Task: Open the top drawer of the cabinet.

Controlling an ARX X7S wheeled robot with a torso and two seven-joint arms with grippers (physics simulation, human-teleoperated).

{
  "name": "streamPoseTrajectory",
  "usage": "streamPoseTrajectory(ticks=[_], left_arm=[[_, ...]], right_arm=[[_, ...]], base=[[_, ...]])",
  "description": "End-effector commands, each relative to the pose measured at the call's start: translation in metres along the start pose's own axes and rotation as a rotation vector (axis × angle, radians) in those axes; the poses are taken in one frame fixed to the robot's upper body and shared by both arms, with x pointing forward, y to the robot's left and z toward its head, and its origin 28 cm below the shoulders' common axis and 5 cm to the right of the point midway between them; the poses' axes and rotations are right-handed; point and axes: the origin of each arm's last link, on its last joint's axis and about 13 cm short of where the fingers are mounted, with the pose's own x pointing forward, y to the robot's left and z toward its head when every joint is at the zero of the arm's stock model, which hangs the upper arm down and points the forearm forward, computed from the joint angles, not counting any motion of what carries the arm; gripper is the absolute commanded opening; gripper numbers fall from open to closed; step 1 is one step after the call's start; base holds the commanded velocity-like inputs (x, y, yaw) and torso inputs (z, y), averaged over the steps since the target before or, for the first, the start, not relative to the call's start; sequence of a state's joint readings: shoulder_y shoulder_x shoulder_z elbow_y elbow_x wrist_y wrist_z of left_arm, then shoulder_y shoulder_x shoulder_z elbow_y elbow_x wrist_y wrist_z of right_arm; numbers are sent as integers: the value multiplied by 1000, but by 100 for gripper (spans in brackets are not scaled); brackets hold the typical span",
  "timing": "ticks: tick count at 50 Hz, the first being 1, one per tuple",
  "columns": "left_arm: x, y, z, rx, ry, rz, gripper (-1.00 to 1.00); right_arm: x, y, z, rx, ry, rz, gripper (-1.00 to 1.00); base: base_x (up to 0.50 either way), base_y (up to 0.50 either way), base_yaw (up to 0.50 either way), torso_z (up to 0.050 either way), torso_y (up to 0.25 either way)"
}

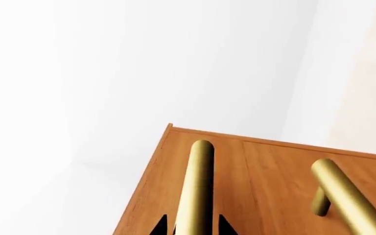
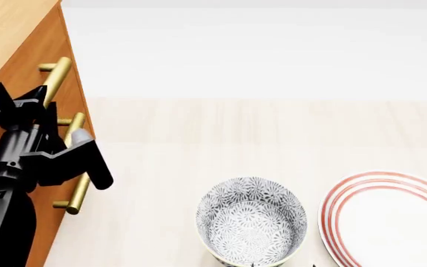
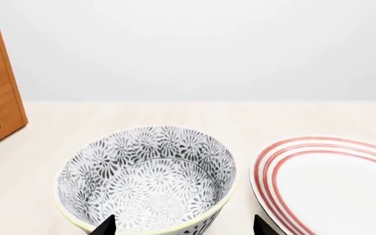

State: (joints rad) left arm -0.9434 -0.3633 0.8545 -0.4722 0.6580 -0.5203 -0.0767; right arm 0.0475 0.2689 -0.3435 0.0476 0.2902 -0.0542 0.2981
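At the far left of the head view stands the tall orange-brown wooden cabinet (image 2: 20, 39), its front face running down the frame edge with brass bar handles projecting from it. The black left gripper (image 2: 39, 111) is pressed up against that front, at the brass bar handle (image 2: 56, 80) of the top drawer (image 2: 59, 61). In the left wrist view, two dark fingertips (image 1: 158, 226) flank this bar (image 1: 198, 191), one on each side, so the jaws straddle it; whether they are already clenched on it cannot be told. The bar's long axis runs across the drawer front and the fingers cross it squarely, so the pull must go straight out from the face, to the right in the head view. A second brass handle (image 1: 348, 200) lies beside it, on a lower drawer.

Further right sits a round grey-patterned ceramic bowl (image 2: 251, 225), then a white plate with red rim rings (image 2: 388, 219). The right gripper (image 3: 181, 227) hovers spread over the bowl, grasping nothing, well apart from the cabinet; the left arm is plainly the nearer.
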Motion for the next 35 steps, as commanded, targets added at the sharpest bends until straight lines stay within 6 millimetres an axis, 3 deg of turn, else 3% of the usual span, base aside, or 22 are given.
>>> streamPoseTrajectory(ticks=[1,35], left_arm=[[3,4,24,-36,-53,-32,-100],[-3,11,86,-37,-243,-50,-100]], right_arm=[[1,1,1,6,-8,7,100],[2,1,1,21,2,13,100]], base=[[0,0,-3,0,0],[1,0,-2,0,0]])
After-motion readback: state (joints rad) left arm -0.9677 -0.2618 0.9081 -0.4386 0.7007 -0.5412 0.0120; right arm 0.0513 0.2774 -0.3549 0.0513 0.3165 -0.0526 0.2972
